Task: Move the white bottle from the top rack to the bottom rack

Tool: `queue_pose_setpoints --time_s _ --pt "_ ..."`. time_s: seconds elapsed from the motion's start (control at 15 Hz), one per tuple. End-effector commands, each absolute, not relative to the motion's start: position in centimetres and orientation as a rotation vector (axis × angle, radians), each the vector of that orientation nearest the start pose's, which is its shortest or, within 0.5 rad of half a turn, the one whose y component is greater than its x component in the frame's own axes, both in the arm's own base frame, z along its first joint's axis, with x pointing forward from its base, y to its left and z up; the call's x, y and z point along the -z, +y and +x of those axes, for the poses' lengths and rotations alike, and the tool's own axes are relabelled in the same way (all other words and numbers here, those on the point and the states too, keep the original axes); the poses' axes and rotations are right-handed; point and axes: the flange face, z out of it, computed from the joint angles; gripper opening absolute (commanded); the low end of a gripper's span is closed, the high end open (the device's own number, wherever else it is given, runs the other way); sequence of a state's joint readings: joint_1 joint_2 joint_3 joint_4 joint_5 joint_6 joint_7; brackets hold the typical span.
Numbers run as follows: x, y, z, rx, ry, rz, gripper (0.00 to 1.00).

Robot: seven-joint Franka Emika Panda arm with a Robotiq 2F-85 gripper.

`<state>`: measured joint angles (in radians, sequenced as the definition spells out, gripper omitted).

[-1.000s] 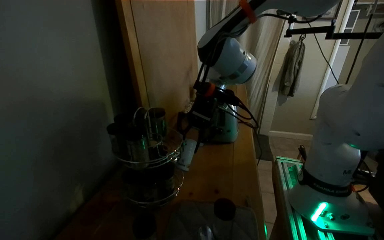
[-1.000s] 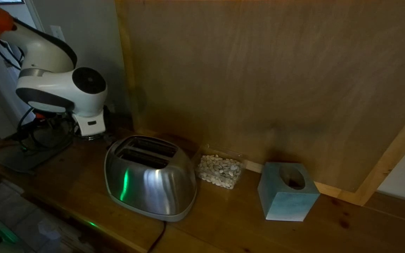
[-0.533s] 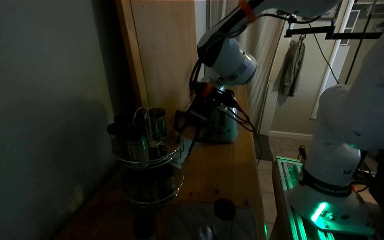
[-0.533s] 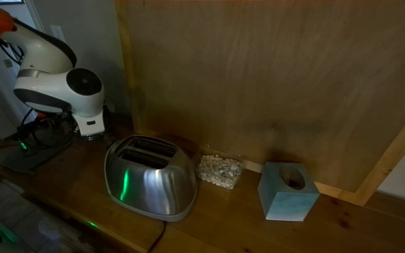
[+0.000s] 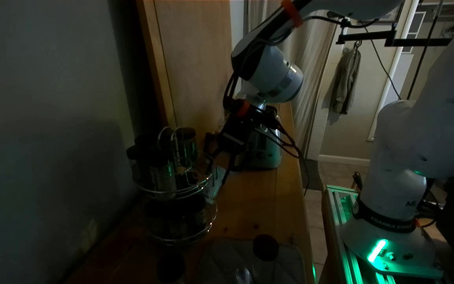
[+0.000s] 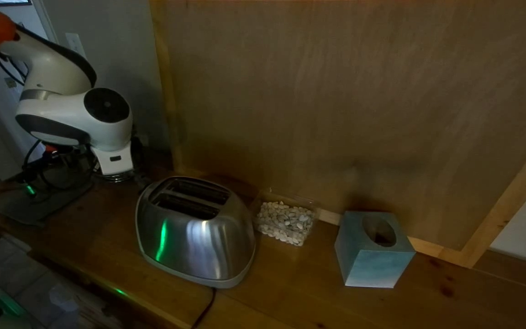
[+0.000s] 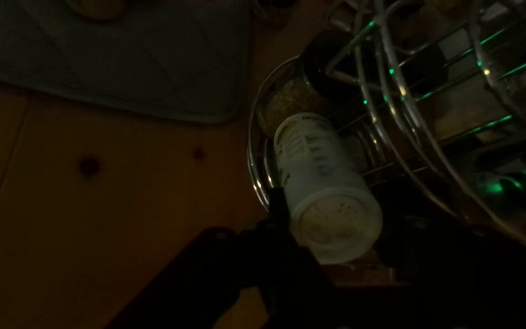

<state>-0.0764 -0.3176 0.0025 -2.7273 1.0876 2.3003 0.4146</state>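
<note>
White bottle [image 7: 315, 164] tilted in the claw [image 7: 331, 217].
The claw clasps it near its capped end; the far end points beyond the claw toward the bottom rack [image 7: 256, 186], though the dimness hides whether they touch. In the wrist view, the top rack [image 7: 402, 91] curves just beside the claw.

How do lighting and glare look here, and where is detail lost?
In an exterior view, the robot's base light glares green while the jars sink into shadow; in an exterior view, the toaster carries a green streak and pale highlights; in the wrist view, green glints dot the top rack, the gripper fingers are near-black, and print on the white bottle is mostly unreadable.
</note>
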Motion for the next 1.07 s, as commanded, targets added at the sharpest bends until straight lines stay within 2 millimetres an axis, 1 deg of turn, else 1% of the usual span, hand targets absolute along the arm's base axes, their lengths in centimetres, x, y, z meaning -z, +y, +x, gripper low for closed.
queue_pose_setpoints --time_s 0.0,0.33,0.67,1.0 --pt "-31.61 -0.14 38.2 -0.293 1.449 -1.935 0.2" --pt "-31.04 -0.34 37.97 -0.285 1.475 -1.959 0.2" --pt "-31.24 -0.93 38.18 -0.214 1.501 -1.958 0.2" --pt "-31.24 -1.03 38.44 -0.197 1.501 -1.958 0.2"
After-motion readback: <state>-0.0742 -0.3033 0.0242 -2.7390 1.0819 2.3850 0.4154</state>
